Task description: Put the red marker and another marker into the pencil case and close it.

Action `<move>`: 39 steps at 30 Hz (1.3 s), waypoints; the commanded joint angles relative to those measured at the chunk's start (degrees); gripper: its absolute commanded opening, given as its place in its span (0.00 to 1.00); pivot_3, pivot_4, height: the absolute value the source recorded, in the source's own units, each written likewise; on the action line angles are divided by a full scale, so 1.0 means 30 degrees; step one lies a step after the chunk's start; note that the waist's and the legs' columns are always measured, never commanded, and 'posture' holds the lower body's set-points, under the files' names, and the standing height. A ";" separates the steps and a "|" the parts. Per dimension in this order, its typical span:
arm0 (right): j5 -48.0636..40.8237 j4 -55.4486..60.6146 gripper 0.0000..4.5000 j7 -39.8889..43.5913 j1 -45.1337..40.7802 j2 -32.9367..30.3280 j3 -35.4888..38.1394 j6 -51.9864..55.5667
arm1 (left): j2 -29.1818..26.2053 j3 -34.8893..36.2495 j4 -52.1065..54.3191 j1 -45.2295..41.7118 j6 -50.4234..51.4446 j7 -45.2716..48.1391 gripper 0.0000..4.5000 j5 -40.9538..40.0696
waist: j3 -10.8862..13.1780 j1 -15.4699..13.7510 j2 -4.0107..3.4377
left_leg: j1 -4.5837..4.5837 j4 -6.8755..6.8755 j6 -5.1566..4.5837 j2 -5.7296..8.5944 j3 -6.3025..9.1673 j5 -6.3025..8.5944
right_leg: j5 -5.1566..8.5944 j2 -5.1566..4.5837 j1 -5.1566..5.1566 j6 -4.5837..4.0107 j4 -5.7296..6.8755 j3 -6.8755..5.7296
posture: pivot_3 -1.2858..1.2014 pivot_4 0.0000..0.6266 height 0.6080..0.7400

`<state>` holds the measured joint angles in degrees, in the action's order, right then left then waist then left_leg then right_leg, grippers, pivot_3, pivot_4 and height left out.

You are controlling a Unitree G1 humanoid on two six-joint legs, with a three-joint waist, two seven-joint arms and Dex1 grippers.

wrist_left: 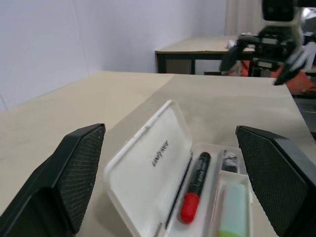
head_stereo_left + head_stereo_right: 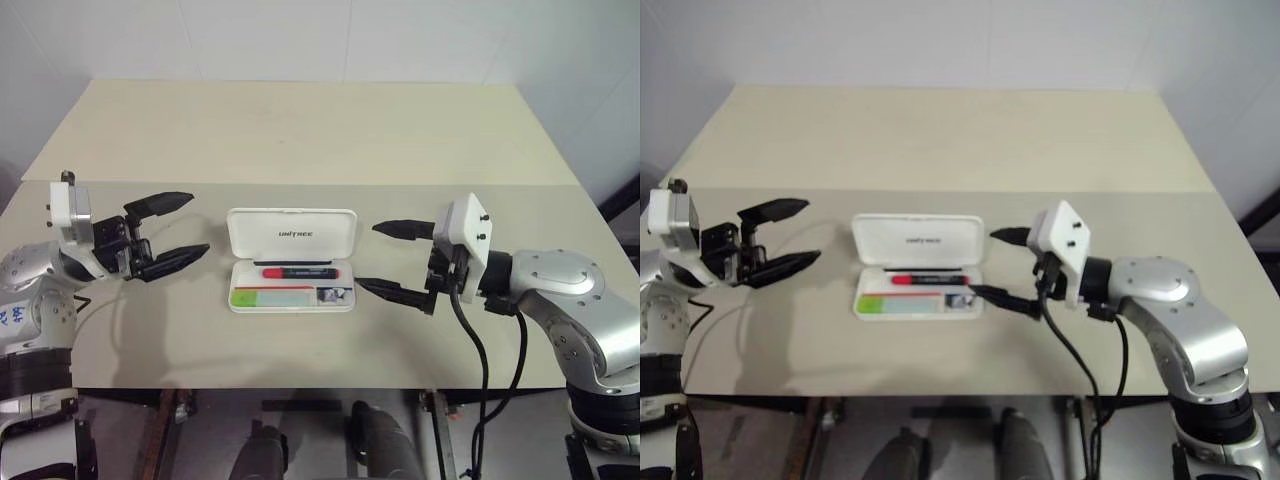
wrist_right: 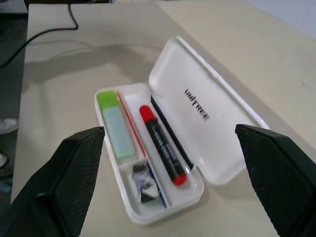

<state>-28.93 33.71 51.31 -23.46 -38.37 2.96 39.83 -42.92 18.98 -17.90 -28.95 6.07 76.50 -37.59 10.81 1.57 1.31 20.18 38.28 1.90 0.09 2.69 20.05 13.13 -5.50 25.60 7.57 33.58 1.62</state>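
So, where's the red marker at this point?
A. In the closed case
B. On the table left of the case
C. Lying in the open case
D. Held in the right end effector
C: the red marker lies in the tray of the case, whose lid stands open, beside the green eraser.

Open pencil case with red marker inside

We see the white pencil case (image 2: 291, 260) lying open, red marker (image 2: 297, 272) and green eraser (image 2: 272, 297) flat in its tray.
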 commanded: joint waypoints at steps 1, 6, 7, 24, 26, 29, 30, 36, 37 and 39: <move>0.0070 0.0673 1.00 -0.0012 0.0259 -0.0494 0.0318 -0.1106 | -0.0042 0.0097 -0.1281 -0.1189 -0.0044 -0.0093 1.00 0.0276 | -0.0001 0.0017 0.0001 | -0.0007 -0.0001 0.0000 -0.0001 -0.0002 0.0000 | 0.0000 0.0001 -0.0001 0.0000 0.0003 0.0003 | 0.52 0.24 1.00; 0.0277 0.0704 1.00 -0.0017 0.1538 -0.0749 0.0756 -0.2693 | -0.0179 -0.0215 -0.3395 -0.2592 0.1224 -0.0385 0.73 0.0701 | -0.0002 -0.0028 0.0005 | -0.0009 0.0000 -0.0001 0.0004 -0.0003 -0.0001 | 0.0001 0.0002 -0.0001 -0.0001 0.0020 0.0010 | 0.52 0.24 1.00; 0.0202 0.0709 1.00 -0.0223 0.1815 -0.0616 0.0998 -0.2917 | -0.0212 -0.0269 -0.4009 -0.2929 0.1319 -0.0418 0.64 0.0870 | -0.0001 -0.0030 0.0007 | -0.0004 0.0004 -0.0001 0.0004 -0.0002 -0.0001 | -0.0001 0.0003 -0.0001 0.0002 0.0015 0.0010 | 0.52 0.24 1.00; 0.0458 0.0867 1.00 -0.0671 0.4248 -0.1342 0.1766 -0.4681 | 0.0288 -0.2446 -1.4860 -0.9534 -0.0290 -0.0343 0.01 0.5820 | -0.0003 -0.0055 0.0021 | 0.0006 0.0147 -0.0007 0.0017 -0.0001 0.0002 | -0.0015 0.0007 -0.0027 0.0027 0.0084 0.0018 | 0.52 0.24 1.00; 0.0407 0.0981 1.00 -0.0723 0.4458 -0.1474 0.1864 -0.4649 | 0.0523 -0.2947 -1.5715 -1.0113 0.0085 -0.0721 0.01 0.6655 | -0.0001 -0.0063 0.0024 | 0.0017 0.0173 -0.0010 0.0021 0.0001 0.0004 | -0.0019 0.0006 -0.0028 0.0032 0.0087 0.0019 | 0.52 0.24 1.00; 0.0305 0.1214 1.00 -0.0829 0.4792 -0.1675 0.1989 -0.4545 | 0.1044 -0.3562 -1.7046 -1.0974 0.0993 -0.1705 0.01 0.7812 | 0.0001 -0.0100 0.0028 | 0.0028 0.0207 -0.0019 0.0029 0.0003 0.0009 | -0.0030 0.0004 -0.0038 0.0051 0.0086 0.0023 | 0.52 0.24 1.00; 0.0261 0.1292 1.00 -0.0874 0.4869 -0.1726 0.2024 -0.4470 | 0.1173 -0.3638 -1.7335 -1.1175 0.1255 -0.1735 0.01 0.8027 | 0.0001 -0.0107 0.0029 | 0.0030 0.0215 -0.0019 0.0033 0.0005 0.0009 | -0.0033 0.0005 -0.0041 0.0057 0.0086 0.0025 | 0.52 0.24 1.00; -0.0043 0.1543 1.00 -0.0782 0.6051 -0.2042 0.2797 -0.4489 | 0.1858 -0.4069 -1.8288 -1.1983 0.2388 0.0023 0.01 0.8983 | 0.0015 -0.0102 0.0053 | 0.0037 0.0228 -0.0033 0.0037 0.0006 0.0017 | -0.0038 0.0004 -0.0045 0.0066 0.0084 0.0032 | 0.52 0.24 1.00; -0.0095 0.1528 1.00 -0.0777 0.6320 -0.2081 0.2961 -0.4506 | 0.1972 -0.4018 -1.8330 -1.2141 0.2591 0.0457 0.01 0.8971 | 0.0018 -0.0112 0.0057 | 0.0039 0.0227 -0.0036 0.0037 0.0006 0.0018 | -0.0038 0.0005 -0.0045 0.0066 0.0081 0.0032 | 0.52 0.24 1.00; -0.0009 0.1546 1.00 -0.0738 0.6726 -0.2158 0.3074 -0.4655 | 0.2142 -0.3863 -1.8317 -1.2447 0.2933 0.1632 0.01 0.8846 | 0.0023 -0.0107 0.0066 | 0.0042 0.0231 -0.0037 0.0037 0.0006 0.0019 | -0.0038 0.0005 -0.0045 0.0065 0.0082 0.0032 | 0.52 0.24 1.00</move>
<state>-28.26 36.24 49.18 -3.65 -44.02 10.03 26.54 -36.19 6.66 -73.06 -64.02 14.19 78.14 -10.84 10.87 1.25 1.51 20.30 38.99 1.79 0.20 2.71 20.10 13.01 -5.49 25.47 7.77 33.83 1.72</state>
